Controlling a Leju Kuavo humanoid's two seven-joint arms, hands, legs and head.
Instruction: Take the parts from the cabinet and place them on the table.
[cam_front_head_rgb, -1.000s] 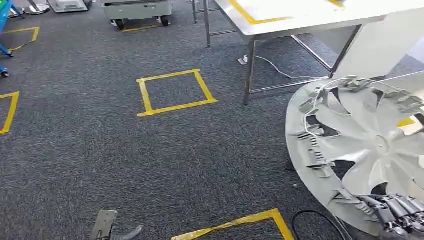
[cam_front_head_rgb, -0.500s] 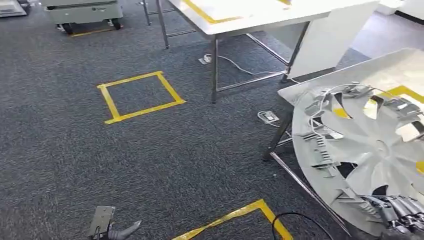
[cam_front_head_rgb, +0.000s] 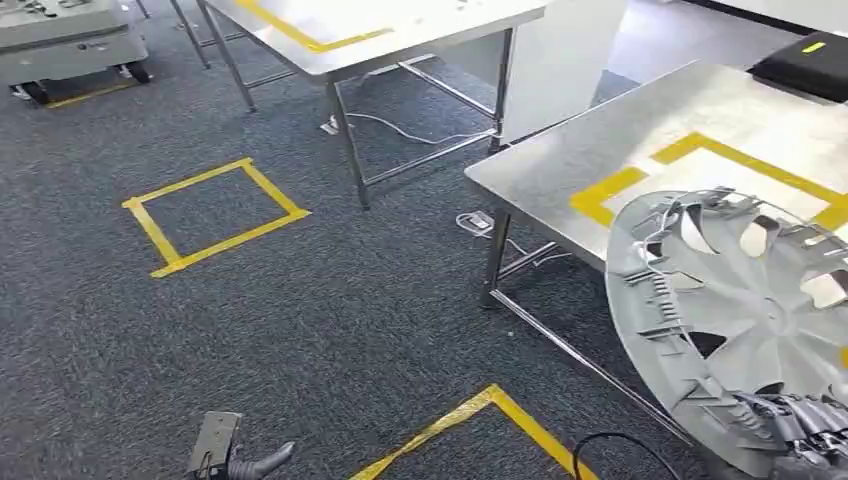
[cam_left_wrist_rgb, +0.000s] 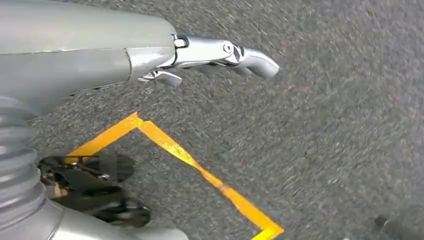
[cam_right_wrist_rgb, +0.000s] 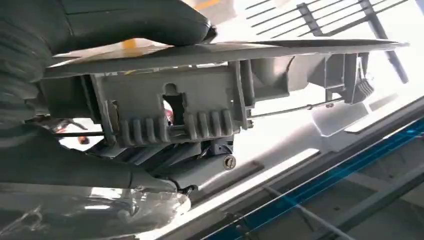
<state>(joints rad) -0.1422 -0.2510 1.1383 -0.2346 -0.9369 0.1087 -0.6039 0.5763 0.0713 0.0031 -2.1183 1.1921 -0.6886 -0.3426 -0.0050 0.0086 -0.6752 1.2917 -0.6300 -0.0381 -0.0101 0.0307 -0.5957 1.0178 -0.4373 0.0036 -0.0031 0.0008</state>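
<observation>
Right robot hand gripping; left empty.

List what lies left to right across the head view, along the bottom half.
Taped square → left hand → taped corner → table leg → hubcap → right hand.

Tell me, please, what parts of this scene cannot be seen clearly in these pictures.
- Hubcap: cut off by the head view's right and bottom edges.
- Right robot hand: cut by the frame corner; its thumb crosses the part's rim.
- Left robot hand: cut off by the head view's bottom edge.
- Black box on the steel table: cut off, too small to identify.
</observation>
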